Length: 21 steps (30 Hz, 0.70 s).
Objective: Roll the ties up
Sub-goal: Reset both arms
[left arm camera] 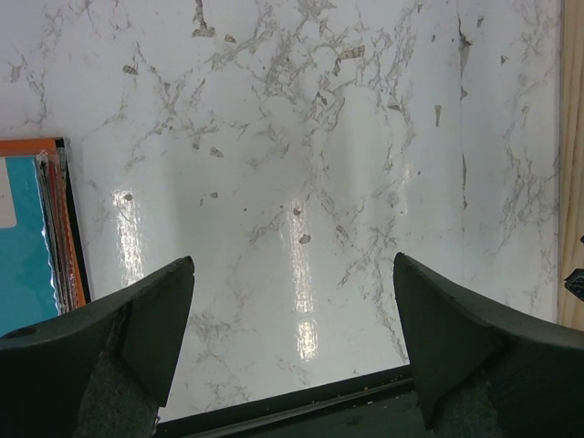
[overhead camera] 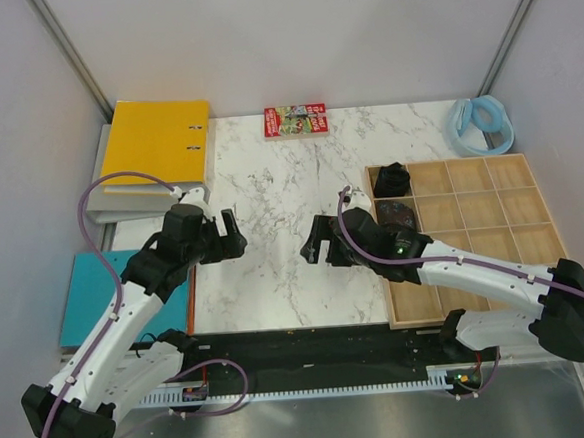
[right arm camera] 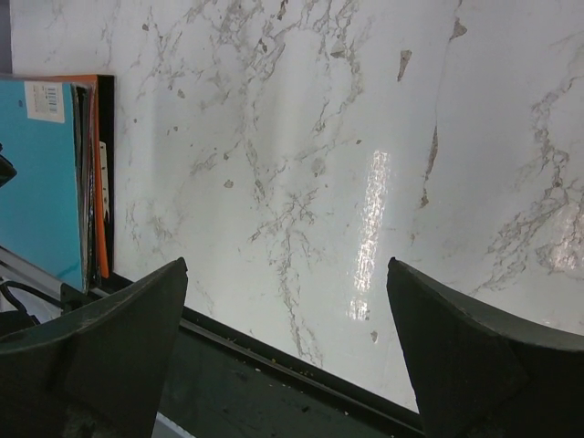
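Left gripper (overhead camera: 235, 233) and right gripper (overhead camera: 314, 240) both stood with jaws spread wide, holding nothing above the marble table (overhead camera: 269, 170).
Two ties (overhead camera: 392, 179) sat as dark coils in the wooden tray's (overhead camera: 472, 211) left column, one in the far corner cell, the other coil (overhead camera: 400, 213) one cell nearer, just beside the right arm (overhead camera: 446, 263). A careless sweep of that arm could probably snag the nearer coil and unroll it.

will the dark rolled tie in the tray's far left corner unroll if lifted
The dark rolled tie looks like soft coiled cloth, so pinching one layer may unroll it. The walls of the wooden tray probably stop it rolling.
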### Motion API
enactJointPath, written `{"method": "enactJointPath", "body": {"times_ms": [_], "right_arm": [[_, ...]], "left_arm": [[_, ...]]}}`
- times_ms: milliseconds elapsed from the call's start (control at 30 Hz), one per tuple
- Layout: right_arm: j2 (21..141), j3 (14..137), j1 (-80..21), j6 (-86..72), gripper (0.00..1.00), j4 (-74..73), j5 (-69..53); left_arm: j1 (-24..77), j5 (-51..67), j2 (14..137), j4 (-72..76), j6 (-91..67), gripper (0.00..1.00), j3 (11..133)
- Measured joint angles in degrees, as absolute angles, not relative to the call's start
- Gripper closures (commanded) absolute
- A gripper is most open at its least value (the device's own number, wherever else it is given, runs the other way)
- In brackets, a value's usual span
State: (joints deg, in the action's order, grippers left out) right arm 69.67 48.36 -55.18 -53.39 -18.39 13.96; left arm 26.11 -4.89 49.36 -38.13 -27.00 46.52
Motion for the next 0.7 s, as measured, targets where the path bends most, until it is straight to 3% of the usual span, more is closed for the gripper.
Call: {"method": "enactJointPath", "body": {"times_ms": [700], "right_arm": [[71.37, 48.25, -55.29, -53.67, 0.02, -18.41, 14.48]], "left_arm": [[26.11, -5.61, 49.91, -38.11, -26.46, 0.05, 46.50]]}}
